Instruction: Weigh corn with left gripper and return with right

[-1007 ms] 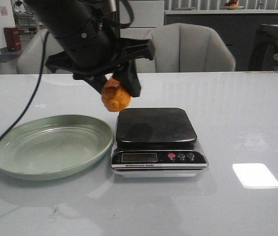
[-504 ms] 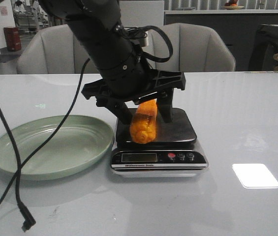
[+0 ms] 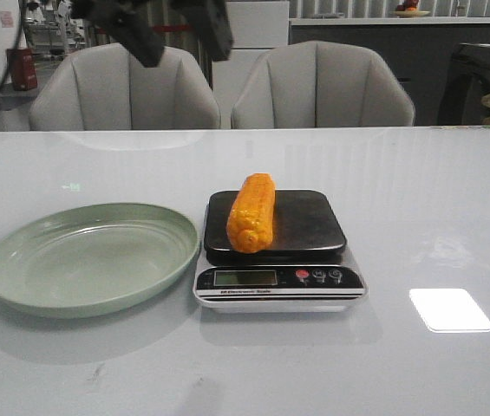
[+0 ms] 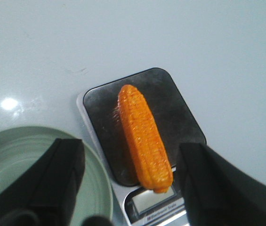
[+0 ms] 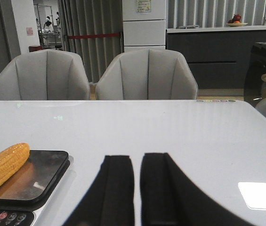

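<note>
The orange-yellow corn lies lengthwise on the black platform of the kitchen scale, its near end over the platform's front edge. It also shows in the left wrist view and the right wrist view. My left gripper is open and empty, high above the table slightly left of the scale. In the left wrist view the left gripper has its fingers spread well apart above the corn. My right gripper is part open and empty, low over the table to the right of the scale.
A pale green plate sits empty on the white table just left of the scale. Two grey chairs stand behind the table's far edge. A bright light patch lies on the table at the right.
My left gripper has let go of the corn on the scale platform, opened, and risen up and to the left. The corn now rests alone on the scale.
</note>
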`<state>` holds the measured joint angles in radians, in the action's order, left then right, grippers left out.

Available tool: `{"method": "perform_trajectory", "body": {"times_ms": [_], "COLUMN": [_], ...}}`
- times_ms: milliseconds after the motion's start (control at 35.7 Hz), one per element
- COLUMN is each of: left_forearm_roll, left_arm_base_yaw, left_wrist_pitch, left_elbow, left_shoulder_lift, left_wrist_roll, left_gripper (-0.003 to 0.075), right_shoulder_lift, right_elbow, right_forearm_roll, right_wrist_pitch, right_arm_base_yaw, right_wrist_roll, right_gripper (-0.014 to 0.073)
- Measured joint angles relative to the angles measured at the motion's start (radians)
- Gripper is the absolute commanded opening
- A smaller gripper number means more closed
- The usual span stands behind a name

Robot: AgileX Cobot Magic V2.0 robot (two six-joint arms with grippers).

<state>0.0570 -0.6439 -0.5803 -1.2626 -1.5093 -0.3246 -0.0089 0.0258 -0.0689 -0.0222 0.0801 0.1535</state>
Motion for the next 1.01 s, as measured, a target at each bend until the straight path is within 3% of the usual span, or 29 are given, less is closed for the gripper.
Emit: {"method": "perform_trajectory", "body": {"times_ms": [308,560,672,812,1007], "left_forearm_roll": [0.011,0.044,0.092,0.15,0.176], "left_arm_base_yaw": [0.119,0.13,0.13,0.13,0.13], "left_wrist_pitch": [0.043,0.031,0.005,-0.005,-0.008], "left_elbow": [0.421,0.625,0.705,0.807,0.885], "left_shoulder_lift": [0.517,0.912,1.094,1.305,1.466], "left_wrist_roll": [0.0,0.0,0.0,0.0,0.0], "left_gripper": [0.0426,0.0416,0.0326,0.0103,0.0122], "right_shoulder_lift": [0.0,0.0,0.0,0.0,0.0], "right_elbow": [0.0,0.0,0.0,0.0,0.0], "right_forearm_roll": [0.0,0.0,0.0,0.0,0.0], "right_wrist_pitch": [0.0,0.0,0.0,0.0,0.0], "right_arm_base_yaw": [0.0,0.0,0.0,0.0,0.0], "right_wrist_roll": [0.0,0.0,0.0,0.0,0.0], "right_gripper": [0.0207,0.0207,0.0207,0.0207,0.0207]}}
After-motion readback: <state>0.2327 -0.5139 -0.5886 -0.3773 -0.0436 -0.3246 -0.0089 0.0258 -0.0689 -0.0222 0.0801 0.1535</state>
